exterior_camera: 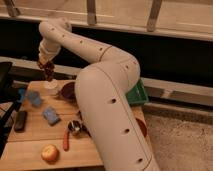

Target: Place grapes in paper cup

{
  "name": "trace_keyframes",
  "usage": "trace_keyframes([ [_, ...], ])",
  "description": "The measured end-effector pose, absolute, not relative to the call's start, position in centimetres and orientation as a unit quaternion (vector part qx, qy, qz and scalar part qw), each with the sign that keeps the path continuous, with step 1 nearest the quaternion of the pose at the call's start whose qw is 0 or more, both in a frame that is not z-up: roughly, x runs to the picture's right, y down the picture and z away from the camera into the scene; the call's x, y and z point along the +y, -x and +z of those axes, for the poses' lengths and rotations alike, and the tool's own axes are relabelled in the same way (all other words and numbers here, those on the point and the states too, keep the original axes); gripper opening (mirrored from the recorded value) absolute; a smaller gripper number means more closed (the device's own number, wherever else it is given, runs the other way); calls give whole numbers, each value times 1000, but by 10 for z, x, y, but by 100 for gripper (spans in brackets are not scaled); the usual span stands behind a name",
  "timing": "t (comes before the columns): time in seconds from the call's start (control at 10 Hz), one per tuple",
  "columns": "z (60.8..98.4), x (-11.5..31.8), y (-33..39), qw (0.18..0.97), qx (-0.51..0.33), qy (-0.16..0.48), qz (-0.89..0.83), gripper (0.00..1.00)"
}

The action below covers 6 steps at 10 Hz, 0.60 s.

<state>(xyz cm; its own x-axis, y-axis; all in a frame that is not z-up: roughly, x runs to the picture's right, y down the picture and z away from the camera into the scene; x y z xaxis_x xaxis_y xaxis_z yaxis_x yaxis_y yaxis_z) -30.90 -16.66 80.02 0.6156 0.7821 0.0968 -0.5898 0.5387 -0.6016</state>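
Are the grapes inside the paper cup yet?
Not yet. The grapes hang from the shut gripper, held in its jaws just above the paper cup on the table's far left.
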Motion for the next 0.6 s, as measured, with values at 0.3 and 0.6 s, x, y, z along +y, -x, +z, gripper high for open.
trace_keyframes([
  [0.3, 828, -147, 312, 842, -202, 289, 408, 0],
  [0.6, 840, -138, 316, 830, -222, 306, 410, 0],
])
